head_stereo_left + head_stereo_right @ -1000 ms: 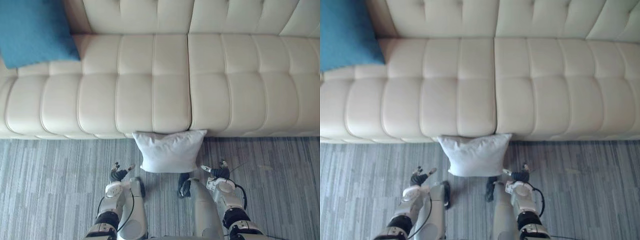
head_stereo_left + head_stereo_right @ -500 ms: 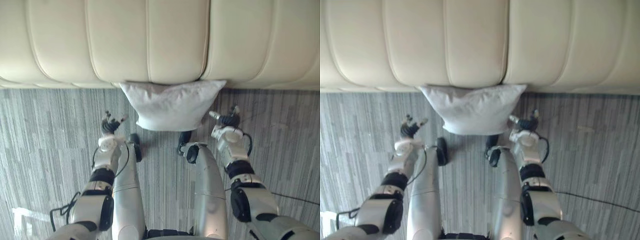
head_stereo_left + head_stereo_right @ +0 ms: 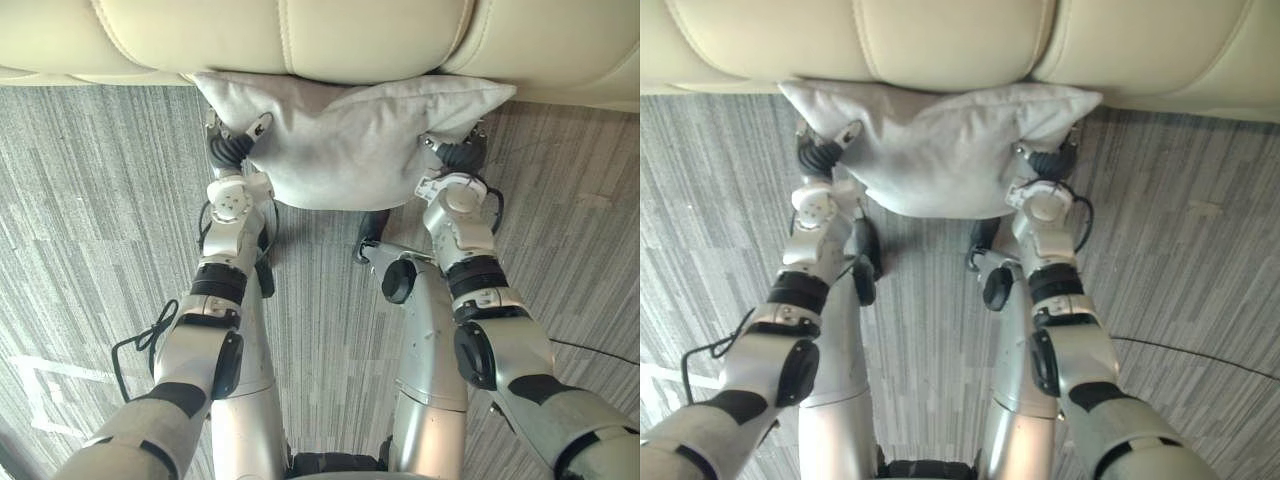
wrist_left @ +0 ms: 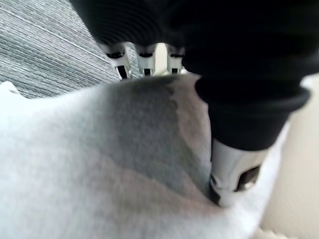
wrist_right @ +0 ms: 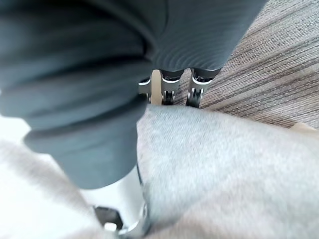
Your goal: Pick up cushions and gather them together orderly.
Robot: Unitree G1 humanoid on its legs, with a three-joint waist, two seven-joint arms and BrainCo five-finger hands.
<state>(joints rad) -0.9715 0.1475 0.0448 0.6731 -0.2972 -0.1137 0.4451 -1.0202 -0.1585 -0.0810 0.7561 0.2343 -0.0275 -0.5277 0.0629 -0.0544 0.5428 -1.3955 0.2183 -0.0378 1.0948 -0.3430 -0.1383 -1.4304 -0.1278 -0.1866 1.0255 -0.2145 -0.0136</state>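
Your left robot hand (image 3: 232,152) and right robot hand (image 3: 458,155) are each starting to close on a side of the pale cushion (image 3: 350,145) against the sofa (image 3: 350,35); lifting and gathering are yet to do.

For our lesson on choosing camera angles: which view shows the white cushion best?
The left eye view: the white cushion shows from corner to corner, lying against the front edge of the sofa. The right eye view shows nearly the same. Each wrist view gives a close patch of its fabric, with no outline.
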